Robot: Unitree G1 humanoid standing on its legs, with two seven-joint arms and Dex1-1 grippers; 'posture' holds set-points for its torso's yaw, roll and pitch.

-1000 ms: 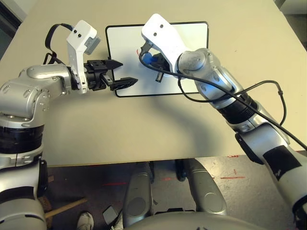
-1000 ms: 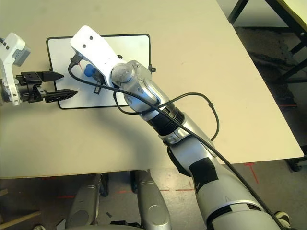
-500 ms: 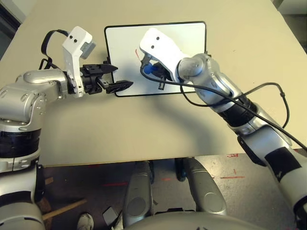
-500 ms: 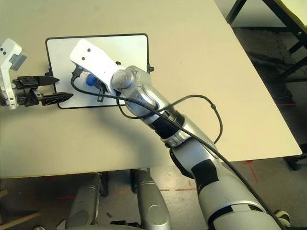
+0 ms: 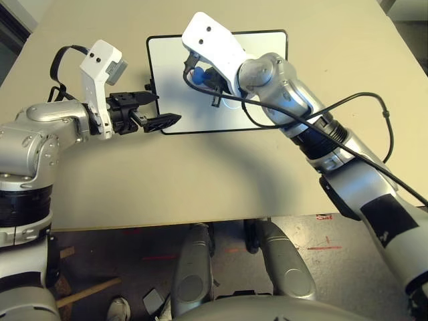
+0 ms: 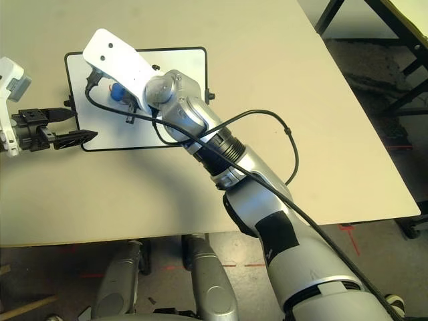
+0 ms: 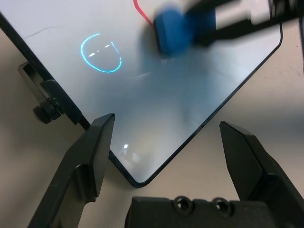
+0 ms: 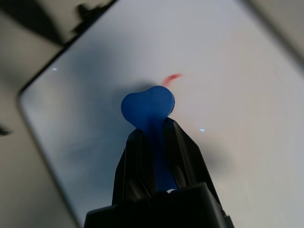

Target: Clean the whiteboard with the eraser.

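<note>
On the pale worktop (image 5: 134, 187) lies the whiteboard (image 5: 261, 50), toward the far side. The right hand (image 8: 152, 128) grips the blue eraser (image 8: 149, 107) between its fingers, over the whiteboard; the left hand (image 5: 168, 110) stands open at the whiteboard's left edge.

Lies open along the near strip of the table (image 5: 154, 180), between whiteboard (image 5: 261, 50) and near edge, from below the left gripper (image 5: 169, 107) to the right arm (image 5: 354, 177). Is blocked above the board by the right gripper (image 8: 153, 126) with the eraser (image 8: 148, 107) clamped in it. Leaves a gap over the board between both grippers. Is crossed on the right by the right arm and its looped black cable (image 6: 292, 154). Meets protruding knobs (image 6: 212, 96) at both short sides. Stays unobstructed between the left gripper's spread fingers.
</note>
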